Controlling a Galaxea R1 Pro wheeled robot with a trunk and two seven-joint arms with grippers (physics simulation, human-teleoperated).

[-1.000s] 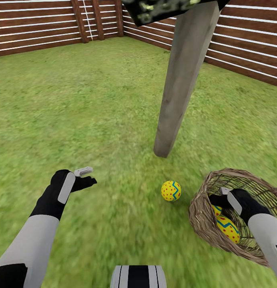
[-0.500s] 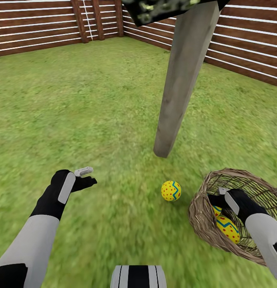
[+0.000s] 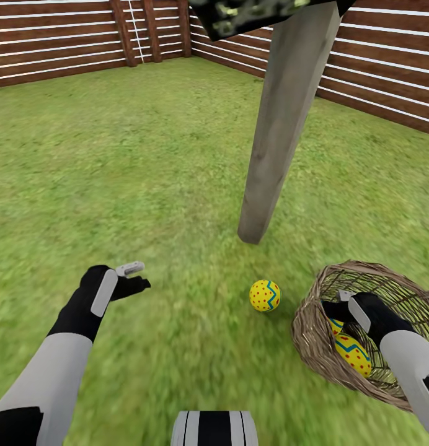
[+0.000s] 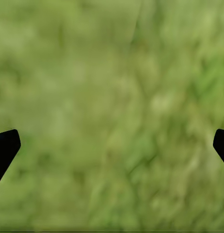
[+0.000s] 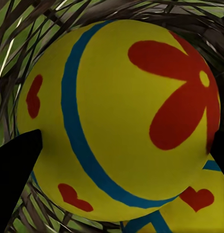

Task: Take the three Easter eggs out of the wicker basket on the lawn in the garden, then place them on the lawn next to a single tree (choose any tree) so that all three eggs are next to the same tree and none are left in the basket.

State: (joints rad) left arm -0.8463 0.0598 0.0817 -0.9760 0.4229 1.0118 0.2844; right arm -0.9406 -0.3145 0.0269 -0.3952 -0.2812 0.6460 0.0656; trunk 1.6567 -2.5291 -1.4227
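One yellow Easter egg (image 3: 265, 295) with a blue zigzag lies on the lawn (image 3: 146, 161) just in front of the tree's pale trunk (image 3: 283, 124). The wicker basket (image 3: 314, 347) stands at the right with two more eggs (image 3: 353, 354) inside. My right gripper (image 3: 333, 311) reaches down into the basket. In the right wrist view, the right gripper (image 5: 119, 155) is open, with its dark fingertips (image 5: 15, 167) on either side of an egg (image 5: 117, 111). My left gripper (image 3: 140, 277) hovers open over bare grass, nothing between its fingertips (image 4: 5, 145).
A brown slatted fence (image 3: 53, 43) rings the lawn at the back and right. Dark leaf clumps (image 3: 252, 12) hang at the top of the trunk. Wide grass stretches left of the trunk and beyond it.
My right gripper has edged slightly deeper into the basket toward the eggs. The left arm has barely shifted. The egg on the grass has not moved.
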